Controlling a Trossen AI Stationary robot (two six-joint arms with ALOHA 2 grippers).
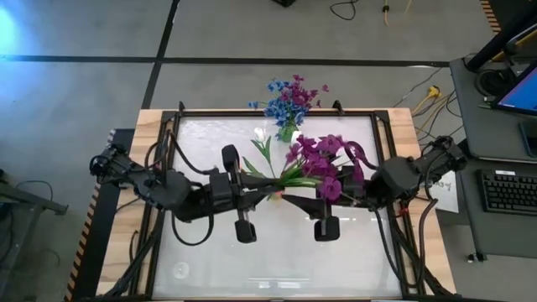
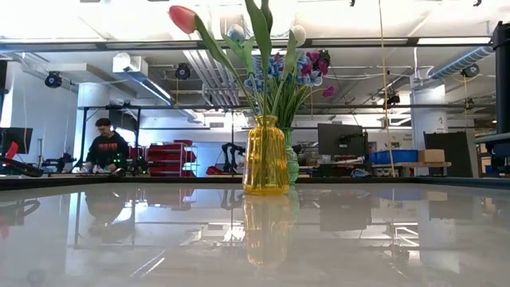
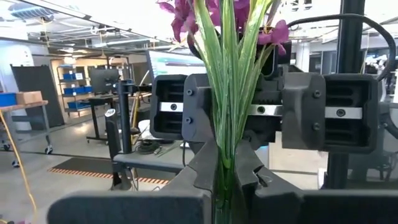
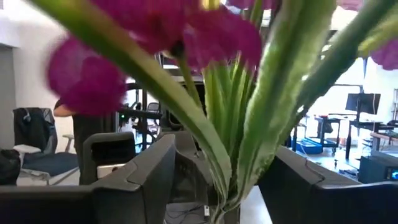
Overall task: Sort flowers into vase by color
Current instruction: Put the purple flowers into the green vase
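At table centre, left gripper (image 1: 270,195) is clamped on the stems of the purple bunch (image 1: 323,159), fingers pressed tight around the green stalks, held clear of the tabletop. Right gripper (image 1: 289,199) faces it just beside, jaws spread around the same stems. At the far edge, the green vase (image 2: 265,155) holds blue blossoms (image 1: 284,102) and a few purple ones.
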